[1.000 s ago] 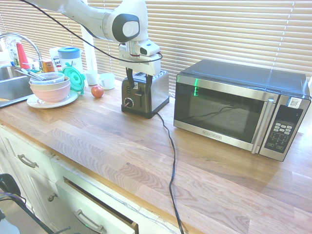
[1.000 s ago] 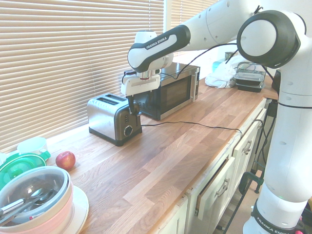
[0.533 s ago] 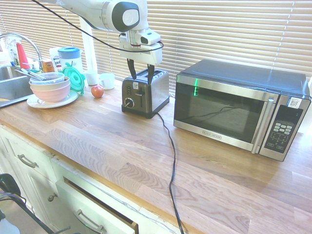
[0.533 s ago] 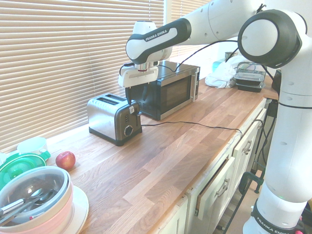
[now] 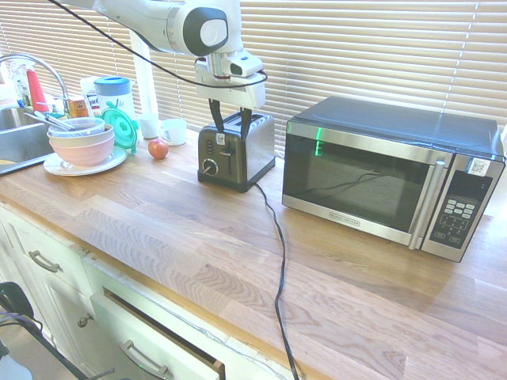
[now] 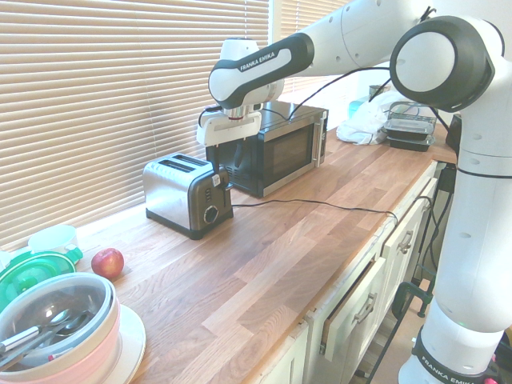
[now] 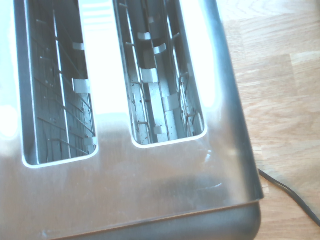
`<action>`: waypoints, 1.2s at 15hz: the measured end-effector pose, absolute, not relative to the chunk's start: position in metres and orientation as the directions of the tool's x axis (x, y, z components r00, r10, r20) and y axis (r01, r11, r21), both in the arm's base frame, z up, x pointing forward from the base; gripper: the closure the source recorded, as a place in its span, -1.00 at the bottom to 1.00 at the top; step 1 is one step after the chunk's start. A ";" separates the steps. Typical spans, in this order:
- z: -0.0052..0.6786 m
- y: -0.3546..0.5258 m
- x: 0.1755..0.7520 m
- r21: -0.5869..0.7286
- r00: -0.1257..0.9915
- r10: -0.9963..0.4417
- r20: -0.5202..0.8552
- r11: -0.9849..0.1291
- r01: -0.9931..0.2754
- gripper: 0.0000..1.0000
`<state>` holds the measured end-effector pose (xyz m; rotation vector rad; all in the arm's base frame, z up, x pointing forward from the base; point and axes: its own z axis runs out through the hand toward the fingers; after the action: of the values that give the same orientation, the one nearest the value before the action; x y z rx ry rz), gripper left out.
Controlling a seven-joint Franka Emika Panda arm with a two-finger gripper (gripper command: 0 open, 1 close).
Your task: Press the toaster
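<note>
The toaster (image 5: pixel 236 150) is a small steel box with a black front panel, a round knob and two slots, standing on the wooden counter near the blinds. It also shows as the toaster (image 6: pixel 188 194) left of the microwave. My gripper (image 5: pixel 230 119) hangs open just above its front end, one finger toward each side of the top, touching nothing. In the second exterior view the gripper (image 6: pixel 223 158) sits over the panel end. The wrist view looks straight down on the toaster (image 7: pixel 150 200); both slots are empty.
A large microwave (image 5: pixel 388 178) stands right of the toaster. The black cord (image 5: pixel 279 237) runs across the counter to the front edge. An apple (image 5: pixel 158 148), a white mug (image 5: pixel 173 131), stacked bowls (image 5: pixel 81 142) and the sink (image 5: pixel 16 134) lie to the left. A drawer (image 5: pixel 158 336) is ajar below.
The gripper was down at the toaster's front panel a second ago. It rose clear above the toaster, then settled slightly lower. It has stayed open.
</note>
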<state>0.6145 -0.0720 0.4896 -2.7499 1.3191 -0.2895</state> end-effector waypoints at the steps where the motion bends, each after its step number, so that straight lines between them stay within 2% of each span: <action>1: 0.490 -0.072 0.615 -0.152 0.612 -0.779 0.137 -0.627 -0.764 1.00; 18: 0.476 -0.064 0.599 -0.159 0.636 -0.759 0.138 -0.651 -0.742 1.00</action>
<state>0.5993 -0.0641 0.4755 -2.7618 1.2697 -0.2943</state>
